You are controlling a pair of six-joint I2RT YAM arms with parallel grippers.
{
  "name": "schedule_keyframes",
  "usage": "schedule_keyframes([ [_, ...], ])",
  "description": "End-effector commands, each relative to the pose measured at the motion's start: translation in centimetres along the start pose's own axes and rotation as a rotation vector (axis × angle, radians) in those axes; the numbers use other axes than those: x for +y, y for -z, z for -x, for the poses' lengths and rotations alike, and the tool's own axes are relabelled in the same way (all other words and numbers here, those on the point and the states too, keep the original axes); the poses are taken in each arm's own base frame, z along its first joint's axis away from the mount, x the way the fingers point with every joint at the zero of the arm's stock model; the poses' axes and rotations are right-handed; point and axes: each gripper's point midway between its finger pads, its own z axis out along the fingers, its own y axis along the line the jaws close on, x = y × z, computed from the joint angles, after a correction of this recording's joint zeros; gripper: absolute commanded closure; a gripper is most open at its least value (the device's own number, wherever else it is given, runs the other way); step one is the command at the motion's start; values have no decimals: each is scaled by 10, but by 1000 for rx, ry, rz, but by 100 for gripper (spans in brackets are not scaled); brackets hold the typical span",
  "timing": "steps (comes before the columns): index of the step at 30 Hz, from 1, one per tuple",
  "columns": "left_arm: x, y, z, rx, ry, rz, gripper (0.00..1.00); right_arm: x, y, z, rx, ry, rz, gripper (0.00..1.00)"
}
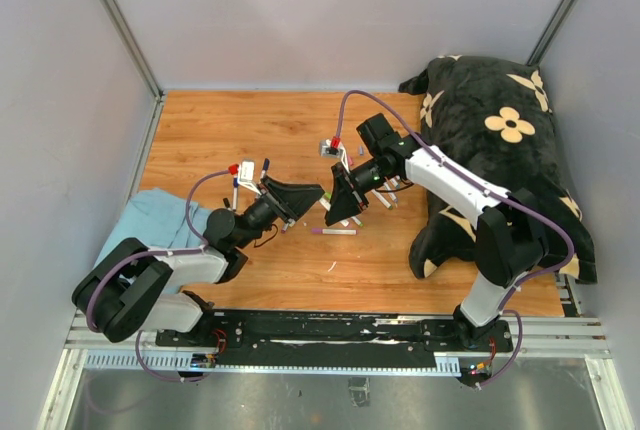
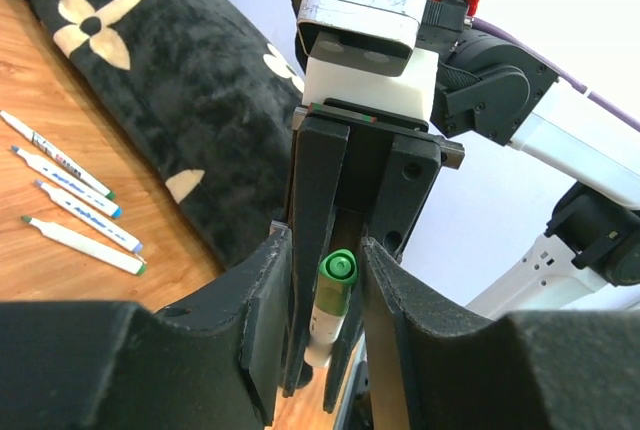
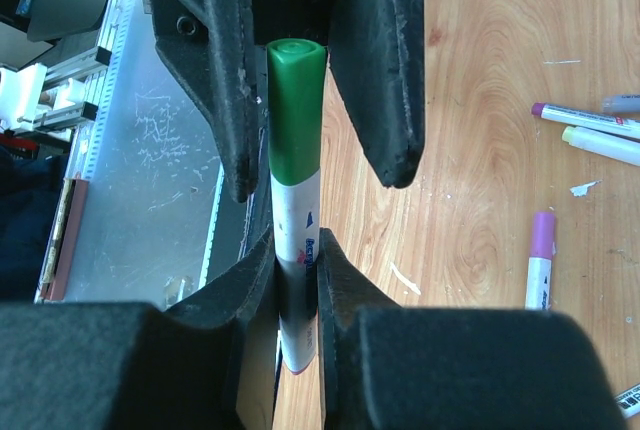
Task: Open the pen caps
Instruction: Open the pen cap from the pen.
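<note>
Both grippers meet above the middle of the wooden table. My right gripper [image 3: 296,250] [image 1: 338,212] is shut on the white barrel [image 3: 300,340] of a pen whose green cap [image 3: 295,110] [image 2: 338,272] is on the pen and points at the left arm. My left gripper [image 2: 328,245] [image 1: 318,193] stands open around that cap, with a slim gap on each side, its fingers [image 3: 380,70] flanking it. Other capped pens lie on the table: a purple-capped one [image 3: 541,235], a second one [image 3: 590,122], and another [image 1: 335,232] just below the grippers.
A black cushion with cream flowers [image 1: 500,160] fills the right side, with several capped pens [image 2: 70,195] lying beside it. A light blue cloth [image 1: 150,220] lies at the left by the left arm. Grey walls close in the table on three sides.
</note>
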Motion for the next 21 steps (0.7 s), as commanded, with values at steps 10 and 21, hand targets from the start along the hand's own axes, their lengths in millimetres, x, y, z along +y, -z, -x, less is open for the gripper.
schedule_keyframes([
  [10, -9, -4, 14, -50, -78, -33, 100, 2, -1, 5, -7, 15, 15, 99],
  [21, 11, -29, 137, -243, -237, 83, 100, -7, -5, -5, 7, -2, 21, 99],
])
